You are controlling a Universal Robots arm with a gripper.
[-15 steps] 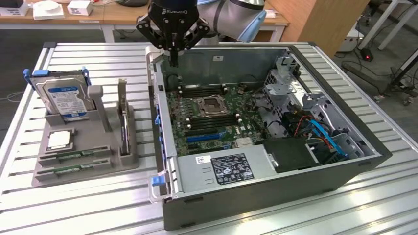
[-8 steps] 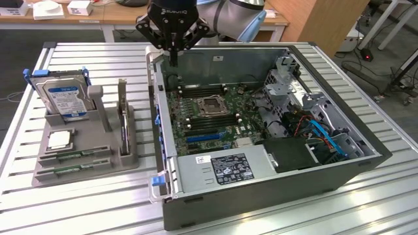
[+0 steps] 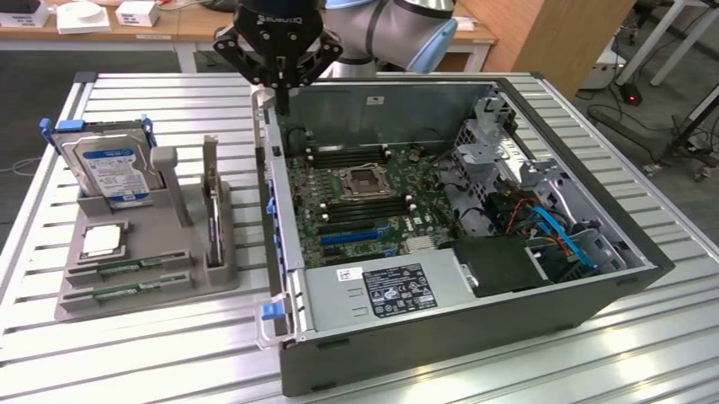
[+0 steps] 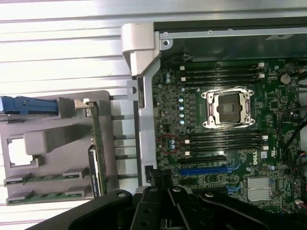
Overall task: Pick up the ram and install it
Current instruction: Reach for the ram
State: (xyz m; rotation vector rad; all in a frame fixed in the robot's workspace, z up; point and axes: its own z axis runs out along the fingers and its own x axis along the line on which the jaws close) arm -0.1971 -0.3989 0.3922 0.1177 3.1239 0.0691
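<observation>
The pick-up has not begun. The tool hangs over the case, above the rear corner on the exterior view's left, its fingers shut together with nothing between them.

The ram stands on edge in the grey holder, which sits on the tabletop just beside the case. It is the two green sticks in the holder's front slots. I cannot tell which is meant. The tool is apart from all of them.

The board's memory slots, on both sides of the socket, look empty, so nothing is installed yet.

By my judgement, a grasp calls for the fingers to part first. They must then line up squarely across the thin board, clear of the holder's walls, so it lifts out straight.
</observation>
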